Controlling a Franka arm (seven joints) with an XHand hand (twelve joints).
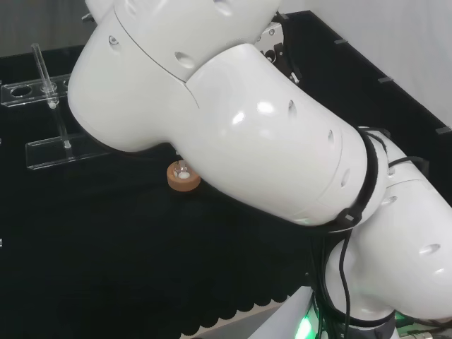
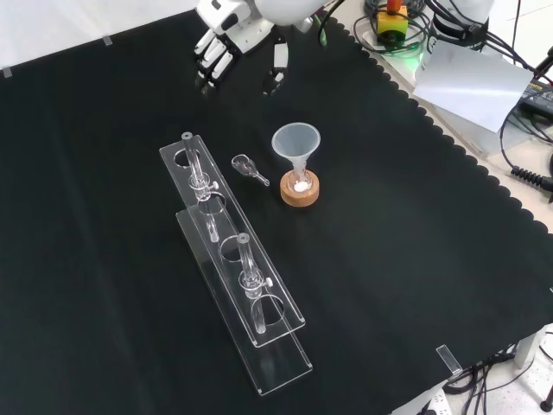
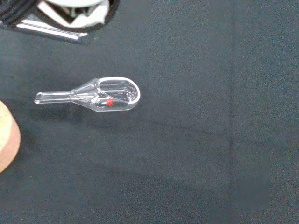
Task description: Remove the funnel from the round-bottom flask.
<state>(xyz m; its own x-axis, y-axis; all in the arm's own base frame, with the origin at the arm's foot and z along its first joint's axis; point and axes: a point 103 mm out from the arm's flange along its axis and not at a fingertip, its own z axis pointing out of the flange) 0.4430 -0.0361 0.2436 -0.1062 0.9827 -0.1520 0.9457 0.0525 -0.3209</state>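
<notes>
Clear rack [image 2: 238, 277] nearest; funnel [image 2: 296, 145] in flask; robot hand [image 2: 226, 41] relaxed, holding nothing.

Below the black and white hand [image 2: 226, 39] in the front view, a translucent pale funnel [image 2: 296, 143] rises over a tan cork stand [image 2: 300, 191] on plain black cloth [image 2: 104, 277]. Nearer the hand lies a clear glass scoop [image 3: 100, 97] with a small red mark. The rack [image 2: 232, 259] beyond is colourless and see-through.
</notes>
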